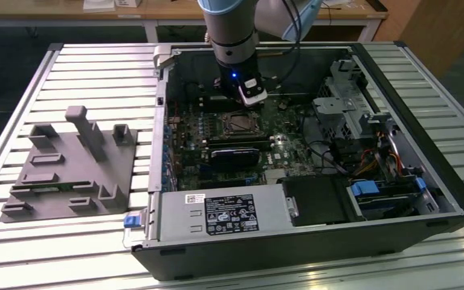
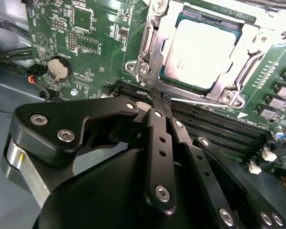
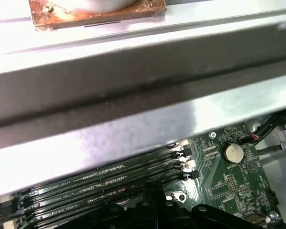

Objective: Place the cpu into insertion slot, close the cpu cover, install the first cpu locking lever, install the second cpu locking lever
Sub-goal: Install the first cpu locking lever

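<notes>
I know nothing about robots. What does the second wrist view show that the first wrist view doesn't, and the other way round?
The second wrist view shows the square silvery-topped cpu, with the thin silvery metal cpu cover framing it.
The first wrist view shows a copper-coloured block and a broad grey metal case edge.
In both wrist views you see the black gripper, its fingers together, the round silvery coin battery, the long black memory slots and the green circuit board.
</notes>
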